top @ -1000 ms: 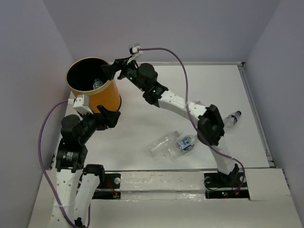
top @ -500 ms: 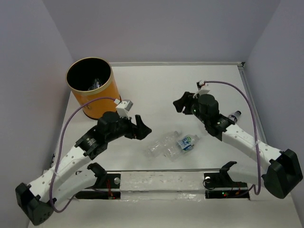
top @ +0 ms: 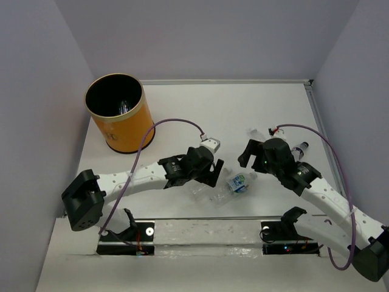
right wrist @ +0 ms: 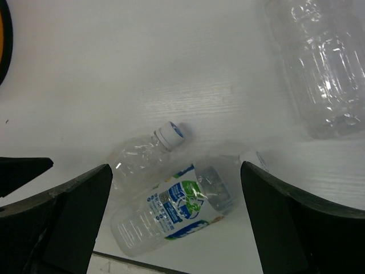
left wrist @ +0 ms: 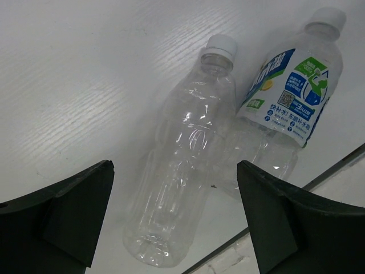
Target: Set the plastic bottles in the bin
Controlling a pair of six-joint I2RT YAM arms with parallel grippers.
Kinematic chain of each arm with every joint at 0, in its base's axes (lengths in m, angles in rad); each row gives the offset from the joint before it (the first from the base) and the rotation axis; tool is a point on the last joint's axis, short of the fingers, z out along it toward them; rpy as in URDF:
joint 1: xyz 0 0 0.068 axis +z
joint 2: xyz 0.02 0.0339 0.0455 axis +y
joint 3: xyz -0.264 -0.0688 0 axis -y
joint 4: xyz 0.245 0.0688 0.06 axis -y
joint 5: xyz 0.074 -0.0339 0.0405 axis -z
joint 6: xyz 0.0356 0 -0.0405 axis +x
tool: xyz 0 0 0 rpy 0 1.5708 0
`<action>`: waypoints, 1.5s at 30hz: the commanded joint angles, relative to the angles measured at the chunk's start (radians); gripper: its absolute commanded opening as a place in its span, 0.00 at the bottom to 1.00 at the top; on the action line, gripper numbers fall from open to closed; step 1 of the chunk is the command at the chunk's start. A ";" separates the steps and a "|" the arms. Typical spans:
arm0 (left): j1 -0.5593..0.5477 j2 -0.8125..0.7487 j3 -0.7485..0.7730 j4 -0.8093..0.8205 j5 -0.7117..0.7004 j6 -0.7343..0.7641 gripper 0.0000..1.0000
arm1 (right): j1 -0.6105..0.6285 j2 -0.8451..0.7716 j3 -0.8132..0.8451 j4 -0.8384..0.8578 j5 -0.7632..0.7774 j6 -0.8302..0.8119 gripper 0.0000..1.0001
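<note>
We're in a robot lab test cell here: a white bench boxed in by bare lilac walls at nine, twelve and three o'clock. The left arm and right arm are bolted to a taped plate at six o'clock. Purple cables loop off the wrists, and tiny red and green lights glow at the base.

Pale lavender walls box me in; my white wood-grain surface lies evenly lit, with a shiny strip along its near edge.

bin back-left | labelled bottle just right of clear bottle, front centre
</note>
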 commanded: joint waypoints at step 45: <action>0.034 0.243 0.028 0.163 -0.054 0.103 0.63 | -0.005 0.243 -0.188 0.222 -0.273 0.131 1.00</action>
